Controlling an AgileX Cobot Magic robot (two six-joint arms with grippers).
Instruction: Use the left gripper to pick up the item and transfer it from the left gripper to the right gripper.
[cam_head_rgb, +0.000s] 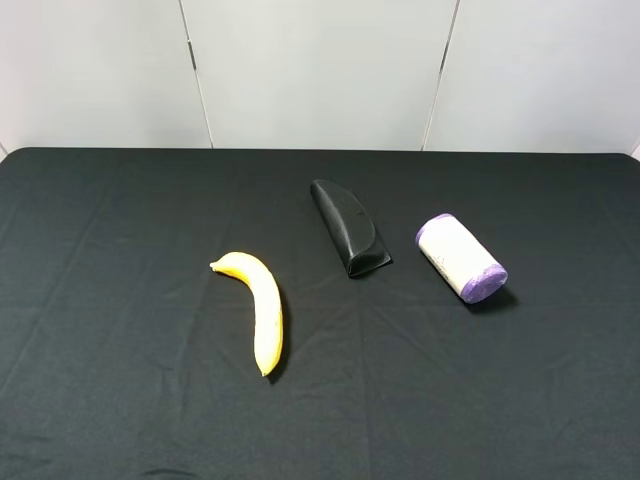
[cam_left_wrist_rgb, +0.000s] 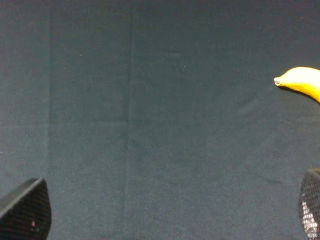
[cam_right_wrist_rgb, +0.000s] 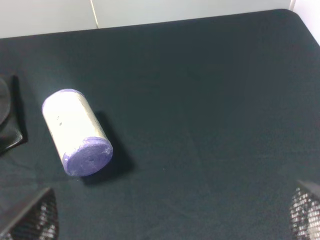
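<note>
Fingers (cam_left_wrist_rgb: 25, 210) of both grippers stand apart, holding nothing; the off-white, purple-capped paper-wrapped canister (cam_head_rgb: 460, 258) lies on its side at right, beside the glossy black wedge-shaped case (cam_head_rgb: 348, 228); reaching across, it may roll away.

Desk (cam_head_rgb: 100, 300) under matt black cloth, faintly creased. Canister (cam_head_rgb: 460, 257) matt off-white paper wrap, purple ends. Case (cam_head_rgb: 350, 230) glossy black. Banana (cam_head_rgb: 262, 305) smooth yellow skin.

High camera looks down over the black table (cam_head_rgb: 120, 400) toward the wall at 12 o'clock. Left wrist camera sits close above the cloth, catching only the banana (cam_left_wrist_rgb: 302, 82) tip. Right wrist camera looks from farther off, sharing the canister (cam_right_wrist_rgb: 75, 132) and black case (cam_right_wrist_rgb: 7, 125) with the high view.
</note>
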